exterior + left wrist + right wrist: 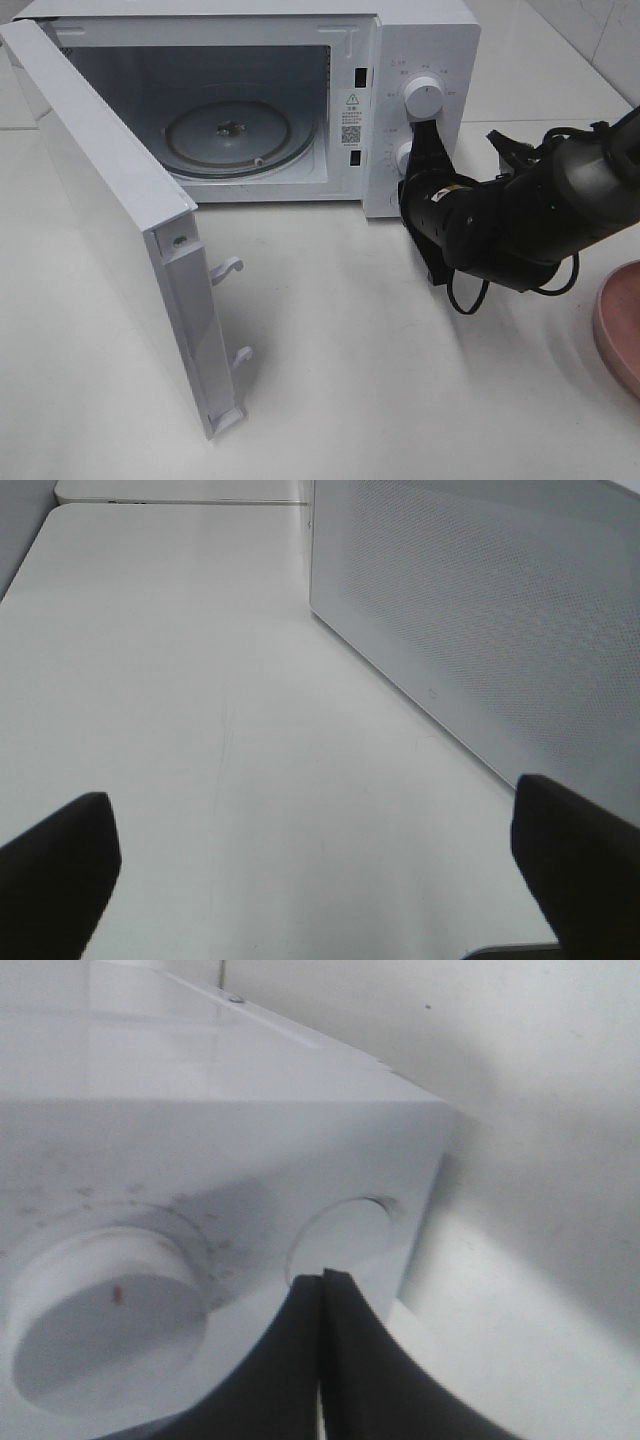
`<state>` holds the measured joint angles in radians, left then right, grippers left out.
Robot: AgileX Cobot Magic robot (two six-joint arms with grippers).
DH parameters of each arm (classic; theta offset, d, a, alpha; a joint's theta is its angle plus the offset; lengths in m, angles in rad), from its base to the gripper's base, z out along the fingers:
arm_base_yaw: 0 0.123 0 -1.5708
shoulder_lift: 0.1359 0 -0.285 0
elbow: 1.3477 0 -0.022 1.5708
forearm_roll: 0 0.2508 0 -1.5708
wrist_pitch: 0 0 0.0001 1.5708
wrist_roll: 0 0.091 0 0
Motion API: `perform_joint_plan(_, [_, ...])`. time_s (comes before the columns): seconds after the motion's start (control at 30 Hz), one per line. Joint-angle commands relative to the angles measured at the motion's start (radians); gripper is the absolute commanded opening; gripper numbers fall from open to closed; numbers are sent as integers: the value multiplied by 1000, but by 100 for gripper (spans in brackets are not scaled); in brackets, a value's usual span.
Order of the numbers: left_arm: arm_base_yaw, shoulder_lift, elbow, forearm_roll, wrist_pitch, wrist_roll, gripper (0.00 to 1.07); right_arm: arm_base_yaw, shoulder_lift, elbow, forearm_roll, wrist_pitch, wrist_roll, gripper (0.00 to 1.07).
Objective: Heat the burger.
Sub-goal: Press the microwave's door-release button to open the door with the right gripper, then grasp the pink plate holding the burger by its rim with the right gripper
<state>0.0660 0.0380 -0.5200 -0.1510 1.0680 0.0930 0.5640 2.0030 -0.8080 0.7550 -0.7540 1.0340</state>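
Right gripper (425, 130), jaws pressed together, tips just beside the lower knob of the microwave (430, 30); its door (100, 200) stands open. Left gripper (315, 880), jaws spread wide, hovers beside that door. The burger appears in no view.

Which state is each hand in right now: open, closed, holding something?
Left hand: open, empty.
Right hand: closed, empty, tips by a microwave knob.

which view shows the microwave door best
Exterior high: the microwave door stands swung open, its edge and latch hooks in sight. The left wrist view catches only a dotted panel, likely its outer face; the right wrist view shows none.
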Motion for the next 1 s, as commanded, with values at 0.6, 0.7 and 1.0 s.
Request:
perform_joint_plan(0.6, [4, 0, 3, -8, 2, 3, 100, -20, -268, 58, -265, 500, -544, 2])
perform_joint_plan(0.7, [4, 0, 3, -8, 2, 3, 100, -36, -301, 58, -374, 614, -585, 2])
perform_joint_plan(1.0, [4, 0, 3, -8, 2, 3, 100, -63, -416, 58, -662, 935, -740, 5])
